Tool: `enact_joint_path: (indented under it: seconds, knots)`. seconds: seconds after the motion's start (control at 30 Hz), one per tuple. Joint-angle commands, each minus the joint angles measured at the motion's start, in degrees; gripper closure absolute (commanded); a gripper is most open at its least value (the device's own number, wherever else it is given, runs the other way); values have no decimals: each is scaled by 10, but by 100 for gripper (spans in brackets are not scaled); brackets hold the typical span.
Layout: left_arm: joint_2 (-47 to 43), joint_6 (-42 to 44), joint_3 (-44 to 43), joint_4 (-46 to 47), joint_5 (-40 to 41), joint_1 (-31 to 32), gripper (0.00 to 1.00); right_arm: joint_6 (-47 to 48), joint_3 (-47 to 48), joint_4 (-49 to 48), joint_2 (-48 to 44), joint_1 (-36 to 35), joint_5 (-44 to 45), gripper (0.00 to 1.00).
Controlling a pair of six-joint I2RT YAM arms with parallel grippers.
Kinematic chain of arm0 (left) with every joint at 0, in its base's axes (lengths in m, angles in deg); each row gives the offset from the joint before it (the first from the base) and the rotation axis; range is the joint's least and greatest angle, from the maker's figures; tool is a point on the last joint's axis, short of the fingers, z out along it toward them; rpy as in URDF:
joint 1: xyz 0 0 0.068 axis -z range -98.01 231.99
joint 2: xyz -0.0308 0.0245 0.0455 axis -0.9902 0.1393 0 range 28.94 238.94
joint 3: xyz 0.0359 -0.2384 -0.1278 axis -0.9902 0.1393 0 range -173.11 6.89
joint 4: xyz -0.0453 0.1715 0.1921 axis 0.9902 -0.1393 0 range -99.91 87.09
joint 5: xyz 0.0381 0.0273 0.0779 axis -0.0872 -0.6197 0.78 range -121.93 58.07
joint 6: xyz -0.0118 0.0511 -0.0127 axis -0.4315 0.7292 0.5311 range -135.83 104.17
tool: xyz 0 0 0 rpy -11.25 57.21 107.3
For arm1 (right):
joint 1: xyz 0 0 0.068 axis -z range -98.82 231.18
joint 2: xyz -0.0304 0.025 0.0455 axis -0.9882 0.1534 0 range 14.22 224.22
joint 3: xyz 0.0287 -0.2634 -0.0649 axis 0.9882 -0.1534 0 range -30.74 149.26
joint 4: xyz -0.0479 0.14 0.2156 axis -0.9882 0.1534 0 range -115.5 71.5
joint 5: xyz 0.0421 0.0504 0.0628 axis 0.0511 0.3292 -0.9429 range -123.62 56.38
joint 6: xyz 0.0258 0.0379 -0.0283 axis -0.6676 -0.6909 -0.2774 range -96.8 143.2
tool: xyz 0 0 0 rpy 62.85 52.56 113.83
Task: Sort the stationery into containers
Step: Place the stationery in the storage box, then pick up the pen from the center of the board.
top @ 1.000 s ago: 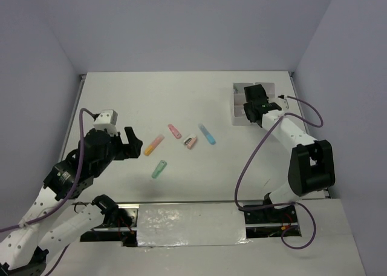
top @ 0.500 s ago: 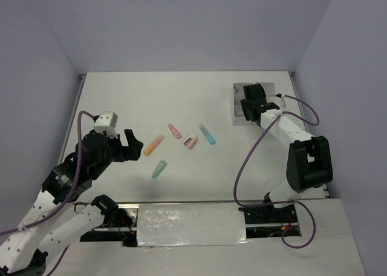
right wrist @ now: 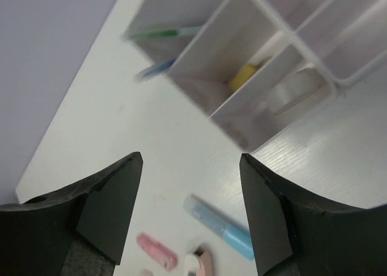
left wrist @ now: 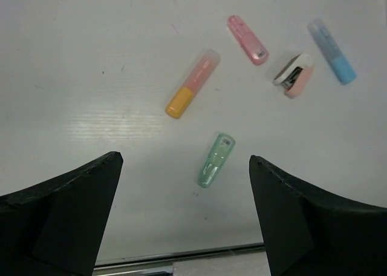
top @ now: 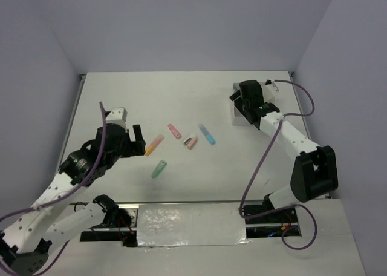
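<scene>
**Open and empty on both sides**

At left centre of the top view, the left gripper hangs above the table with its jaws apart and nothing in them. In its wrist view its black fingers fill the lower corners.

Five pieces lie beyond the fingers, none touching another:
- an orange stick in the middle
- a green stick below it
- a pink stick at upper centre
- a tan block to the right
- a blue stick at the upper right

The right gripper is likewise spread and bare. It sits by the left edge of the divided white box, at the upper right of the top view. A yellow piece lies in a middle compartment. A green pen and a blue pen show blurred at the box's upper-left end; I cannot tell which compartment they are in.
</scene>
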Motion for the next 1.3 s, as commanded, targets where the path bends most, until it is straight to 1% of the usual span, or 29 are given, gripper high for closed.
enact_joint_path:
  seconds: [0.0, 0.03, 0.1, 0.13, 0.17, 0.2, 0.23, 0.27, 0.3, 0.37, 0.4, 0.47, 0.5, 0.57, 0.63, 0.77, 0.8, 0.9, 1.0, 1.07, 1.2, 1.23, 1.27]
  knots:
    - [61, -42, -20, -21, 50, -2, 1, 145, 7, -51, -78, -43, 1, 26]
    - [92, -53, -20, -20, 48, -5, 1, 202, -2, -55, -98, -51, -13, 26]
    - [119, -67, -17, -12, 31, -13, 1, 266, -6, -74, -111, -77, -58, 24]
    - [146, -77, -14, 11, 22, -14, 1, 321, -3, -72, -114, -83, -91, 24]
    - [158, -82, -6, 25, 15, -15, 1, 347, -1, -66, -114, -87, -176, 24]
    - [185, -89, -1, 38, 11, -16, 1, 372, 1, -59, -112, -95, -219, 24]
    - [200, -97, 4, 68, 15, -17, 1, 410, 4, -38, -111, -101, -251, 24]
    - [217, -98, 10, 81, 20, -21, 1, 425, 3, -28, -110, -105, -293, 24]
    - [254, -98, 11, 96, 18, -28, 1, 444, -4, -18, -114, -118, -303, 24]
    - [295, -97, 5, 130, 2, -53, 1, 456, -20, -9, -123, -127, -325, 24]
    - [332, -90, 3, 143, -14, -59, 2, 463, -41, -13, -141, -133, -329, 24]
    - [369, -83, -6, 172, -18, -62, 4, 468, -63, -24, -158, -136, -352, 24]
    - [375, -69, -6, 185, -41, -62, 4, 475, -84, -27, -172, -137, -361, 24]
    - [393, -62, -8, 209, -49, -63, 4, 478, -104, -28, -188, -140, -362, 24]
    - [404, -37, -14, 224, -71, -62, 6, 488, -116, -25, -197, -143, -362, 24]
    - [452, -33, -35, 189, -42, -63, 8, 491, -145, -28, -233, -143, -361, 24]
    - [460, -39, -36, 181, -32, -63, 11, 486, -149, -34, -238, -144, -365, 23]
    - [488, -48, -41, 166, -9, -64, 15, 478, -155, -44, -254, -143, -385, 23]
    - [500, -51, -29, 180, 0, -65, 15, 474, -154, -49, -257, -144, -399, 23]
    - [508, -50, -26, 186, -7, -67, 16, 471, -157, -51, -257, -145, -404, 23]
    - [518, -49, -14, 199, -13, -67, 22, 466, -163, -58, -259, -146, -407, 23]
    - [524, -47, -12, 202, -15, -67, 27, 465, -165, -58, -260, -146, -409, 23]
    - [527, -48, -10, 202, -17, -67, 37, 464, -166, -58, -260, -146, -409, 23]
